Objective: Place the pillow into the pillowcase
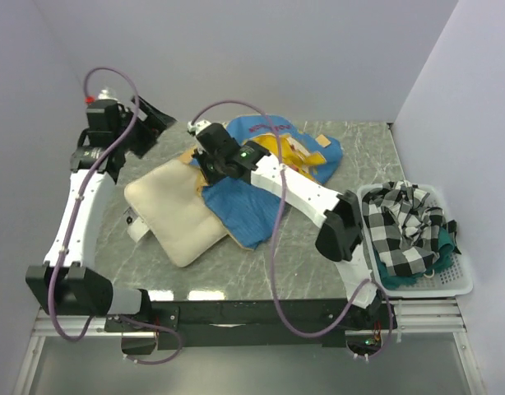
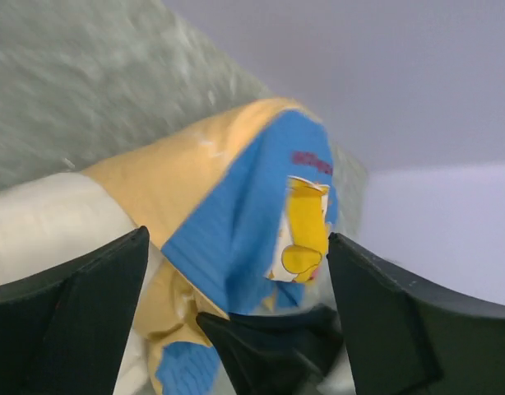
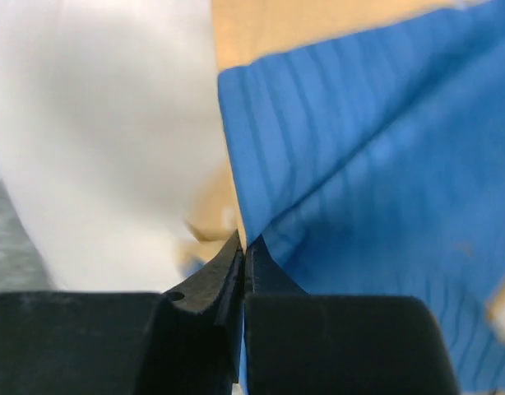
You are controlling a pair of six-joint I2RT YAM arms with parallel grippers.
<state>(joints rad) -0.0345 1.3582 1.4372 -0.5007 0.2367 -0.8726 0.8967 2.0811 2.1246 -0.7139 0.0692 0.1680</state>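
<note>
The cream pillow [image 1: 174,212] lies flat at the table's left centre, its right edge resting on the pillowcase [image 1: 246,210], which spreads blue with a yellow cartoon figure toward the back right. My right gripper [image 1: 203,164] is shut on the pillowcase's edge; in the right wrist view its jaws [image 3: 244,243] pinch the blue and mustard fabric [image 3: 359,164] beside the white pillow [image 3: 104,140]. My left gripper [image 1: 156,127] hovers open at the far left, apart from the cloth. Between its wide fingers [image 2: 71,321] I see the pillowcase [image 2: 236,214], the pillow [image 2: 39,222] and the right gripper's dark body [image 2: 277,346].
A white basket [image 1: 458,284] at the table's right edge holds a black-and-white checked cloth [image 1: 405,226] over something green. White walls close in the table at the back and both sides. A white label [image 1: 137,226] sticks out beside the pillow's left edge.
</note>
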